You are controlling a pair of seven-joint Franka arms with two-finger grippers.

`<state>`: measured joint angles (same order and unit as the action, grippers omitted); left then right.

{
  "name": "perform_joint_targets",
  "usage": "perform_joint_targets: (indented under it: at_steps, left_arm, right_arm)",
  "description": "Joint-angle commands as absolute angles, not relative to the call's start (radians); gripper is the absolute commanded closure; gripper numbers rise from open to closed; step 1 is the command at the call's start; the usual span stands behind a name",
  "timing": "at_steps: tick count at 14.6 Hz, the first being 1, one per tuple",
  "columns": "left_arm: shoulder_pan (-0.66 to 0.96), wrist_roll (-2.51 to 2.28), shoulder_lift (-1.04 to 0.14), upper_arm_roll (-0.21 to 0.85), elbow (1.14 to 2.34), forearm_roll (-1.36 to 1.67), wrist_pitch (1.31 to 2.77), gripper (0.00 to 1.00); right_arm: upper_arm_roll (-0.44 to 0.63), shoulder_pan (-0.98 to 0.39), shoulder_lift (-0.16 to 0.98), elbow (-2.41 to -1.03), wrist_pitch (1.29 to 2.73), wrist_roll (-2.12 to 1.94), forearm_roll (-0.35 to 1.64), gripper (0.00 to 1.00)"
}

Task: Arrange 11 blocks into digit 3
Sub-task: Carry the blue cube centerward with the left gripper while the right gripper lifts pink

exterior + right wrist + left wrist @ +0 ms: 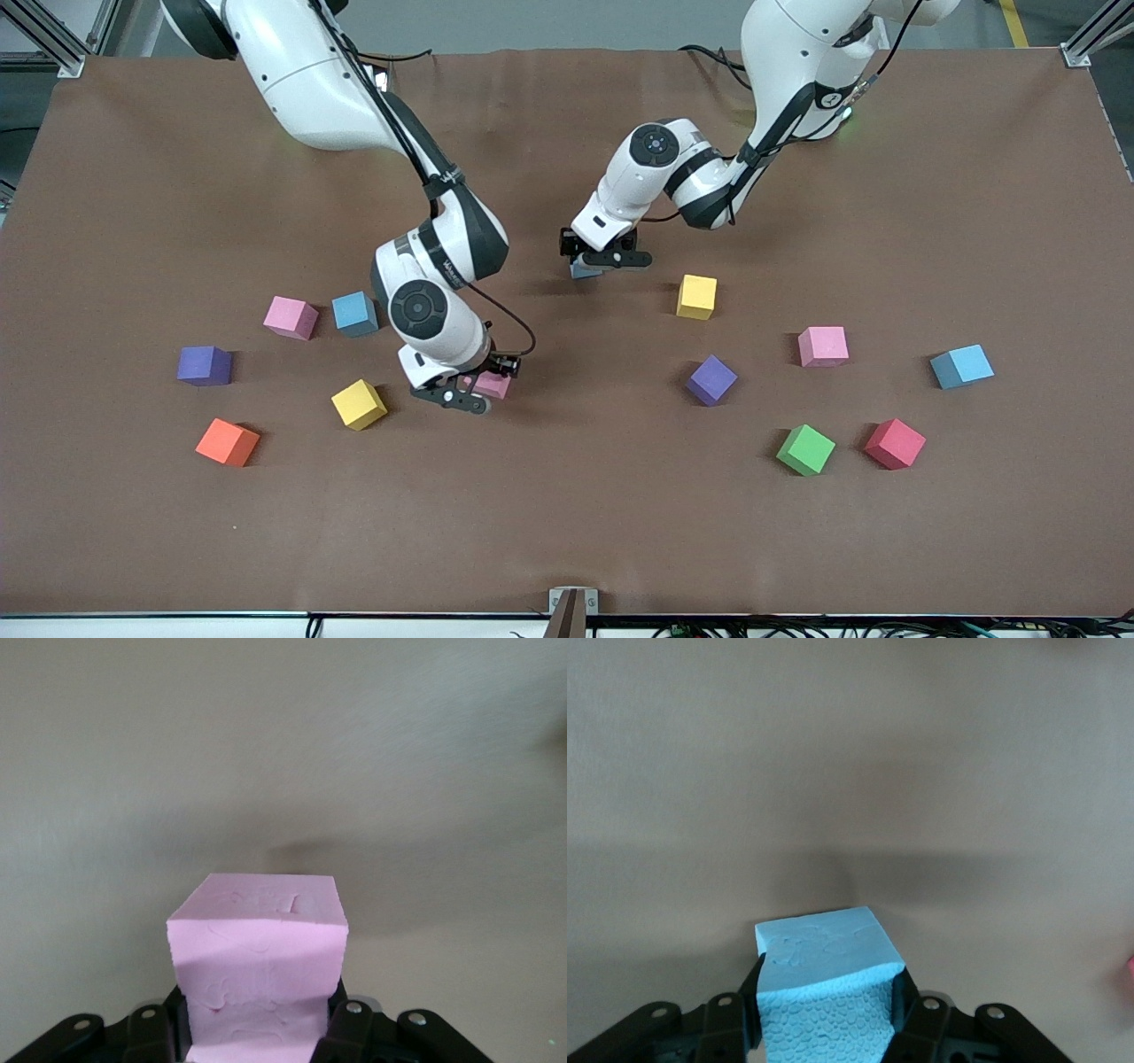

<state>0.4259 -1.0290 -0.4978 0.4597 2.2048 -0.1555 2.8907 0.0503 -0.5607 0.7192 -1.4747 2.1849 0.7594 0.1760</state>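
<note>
My left gripper [592,264] [827,981] is shut on a light blue block [585,269] [822,943], held just above the middle of the table near a yellow block [696,296]. My right gripper [476,391] [257,1001] is shut on a pink block [493,384] [257,935], low over the table beside another yellow block [359,404]. Loose blocks toward the right arm's end are pink [291,317], blue [355,314], purple [205,365] and orange [228,442]. Toward the left arm's end lie purple [711,380], pink [823,346], blue [961,366], green [805,449] and red [895,443] blocks.
The brown table mat [567,532] has a wide bare strip along the edge nearest the front camera and more bare room near the robots' bases. A small metal bracket [572,607] sits at the middle of the near edge.
</note>
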Motion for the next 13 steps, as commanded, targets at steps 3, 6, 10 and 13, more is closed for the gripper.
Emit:
perform_joint_targets:
  at_steps: [3,6,10,13]
  left_arm:
    - [0.417,-0.977,-0.453,0.483,2.252,-0.173,2.908,0.77]
    - [0.417,-0.95,-0.465,0.492,2.25,-0.175,2.908,0.77]
    - [0.42,-0.94,-0.489,0.508,2.243,-0.175,2.908,0.72]
    - [0.42,-0.94,-0.495,0.517,2.24,-0.173,2.908,0.72]
  right_arm:
    - [0.048,-0.538,0.64,-1.491,2.102,0.874,0.172,0.96]
    - [0.072,-0.525,0.597,-1.502,2.092,0.905,0.172,0.96]
    - [0.074,-0.512,0.566,-1.52,2.079,0.905,0.17,1.0]
    - [0.106,-0.506,0.529,-1.519,2.025,0.978,0.17,1.0]
